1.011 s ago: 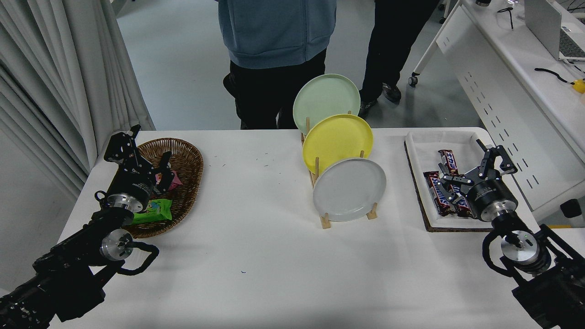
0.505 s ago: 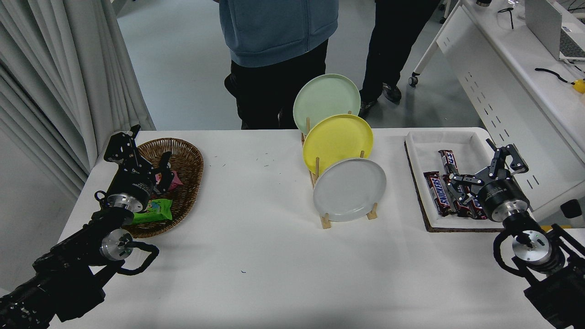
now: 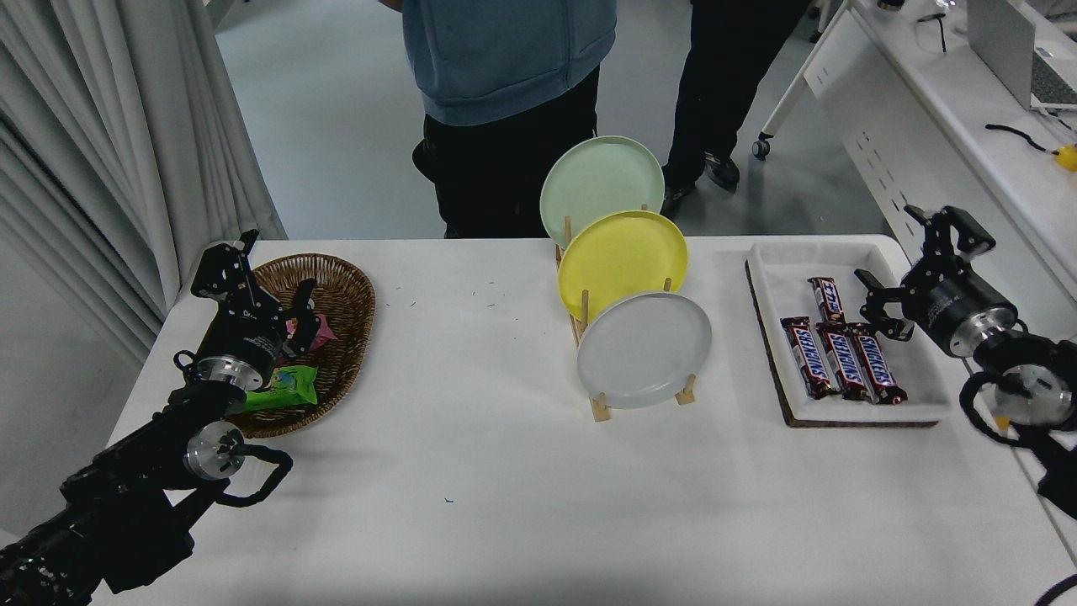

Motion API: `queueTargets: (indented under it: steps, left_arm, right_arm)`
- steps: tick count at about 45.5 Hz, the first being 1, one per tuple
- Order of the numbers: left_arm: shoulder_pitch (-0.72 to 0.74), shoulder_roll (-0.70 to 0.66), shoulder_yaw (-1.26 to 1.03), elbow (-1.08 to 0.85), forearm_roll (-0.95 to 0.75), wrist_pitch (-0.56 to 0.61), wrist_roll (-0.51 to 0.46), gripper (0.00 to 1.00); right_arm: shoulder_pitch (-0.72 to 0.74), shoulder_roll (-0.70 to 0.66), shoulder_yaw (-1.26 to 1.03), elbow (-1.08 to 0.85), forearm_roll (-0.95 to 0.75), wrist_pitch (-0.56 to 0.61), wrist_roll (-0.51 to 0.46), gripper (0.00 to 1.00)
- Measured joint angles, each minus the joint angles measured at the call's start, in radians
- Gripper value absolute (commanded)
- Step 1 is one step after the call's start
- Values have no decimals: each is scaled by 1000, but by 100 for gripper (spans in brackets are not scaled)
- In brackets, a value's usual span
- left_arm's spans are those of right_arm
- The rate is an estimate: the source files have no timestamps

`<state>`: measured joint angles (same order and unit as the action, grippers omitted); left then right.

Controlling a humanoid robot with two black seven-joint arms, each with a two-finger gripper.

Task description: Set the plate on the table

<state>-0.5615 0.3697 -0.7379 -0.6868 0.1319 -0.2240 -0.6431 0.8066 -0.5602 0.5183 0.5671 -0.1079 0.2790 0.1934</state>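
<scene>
Grey plate (image 3: 644, 349) stands on edge in the wooden rack (image 3: 599, 407), front slot, mid table (image 3: 471, 471). At its 3 o'clock, my right gripper (image 3: 913, 257) hangs spread and empty by the candy-bar tray (image 3: 778, 269). At 9 o'clock, left gripper (image 3: 257, 273) parked over the basket (image 3: 345, 295), spread, empty.

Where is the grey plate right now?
In the head view, the grey plate stands on edge in the front slot of the wooden rack, mid-table, just ahead of the yellow plate.
</scene>
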Motion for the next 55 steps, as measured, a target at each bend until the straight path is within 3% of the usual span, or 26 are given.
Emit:
queueTargets:
  steps: [21, 36, 55]
  left_arm:
    - [0, 0, 0, 0, 0, 0, 0, 100]
    - [0, 0, 0, 0, 0, 0, 0, 100]
    - [0, 0, 0, 0, 0, 0, 0, 100]
  right_arm:
    - [185, -104, -390, -7, -7, 17, -1, 99]
    - [293, -165, -648, -3, -9, 133, -6, 99]
    - [352, -154, -727, -4, -8, 191, -204, 99]
